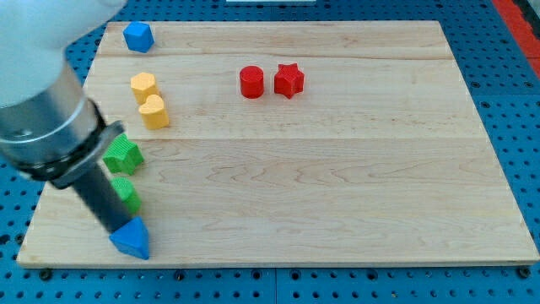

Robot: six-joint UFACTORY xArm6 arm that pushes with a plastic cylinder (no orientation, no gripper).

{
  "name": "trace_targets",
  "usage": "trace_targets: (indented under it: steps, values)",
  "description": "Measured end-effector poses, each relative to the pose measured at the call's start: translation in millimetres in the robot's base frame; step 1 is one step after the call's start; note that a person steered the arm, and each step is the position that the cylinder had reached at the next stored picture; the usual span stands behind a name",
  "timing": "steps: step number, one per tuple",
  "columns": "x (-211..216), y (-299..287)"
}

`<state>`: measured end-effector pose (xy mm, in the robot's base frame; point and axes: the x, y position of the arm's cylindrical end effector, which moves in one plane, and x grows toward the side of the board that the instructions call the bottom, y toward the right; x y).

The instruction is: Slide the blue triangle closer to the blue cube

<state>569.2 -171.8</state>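
Get behind the blue triangle (131, 238) first: found at the desk's (337, 194) bottom-left corner, close to the bottom edge, with the blue cube (137, 37) far off at the top-left corner. Needs a push toward the view's top, so bring my tip (116, 230) round to the face of the blue triangle nearest the view's bottom. Little room there before the edge, so go round slowly without nudging it off.

Mind the straight line upward. Blocked by two green blocks (123, 154) (126, 194) just above the blue triangle and two yellow blocks (143, 86) (154, 111) further up. Better to steer a little toward the view's right, pass beside that column, then curve back left near the top. Push through the middle of the face, or expect it to spin off the rod. Stop short of the blue cube: closer is enough. No bother from the red cylinder (251, 82) and red star (288, 80), well apart near the view's top middle.

Pose now: rod slanting down from the view's upper left, crossing in front of the green blocks, with my tip at the upper-left side of the blue triangle, touching or just beside it; cannot tell which. Wrong side for the push, by this judgement.

No claw on this arm, only the rod: nothing to spread or pinch.
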Motion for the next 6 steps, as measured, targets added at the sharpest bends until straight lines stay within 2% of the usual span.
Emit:
trace_targets:
  steps: [1,2,3,4,5,6]
  values:
    - [-43,-14]
    - [-50,-29]
    - [-13,-63]
    - [41,-38]
    - [40,29]
    - [-9,56]
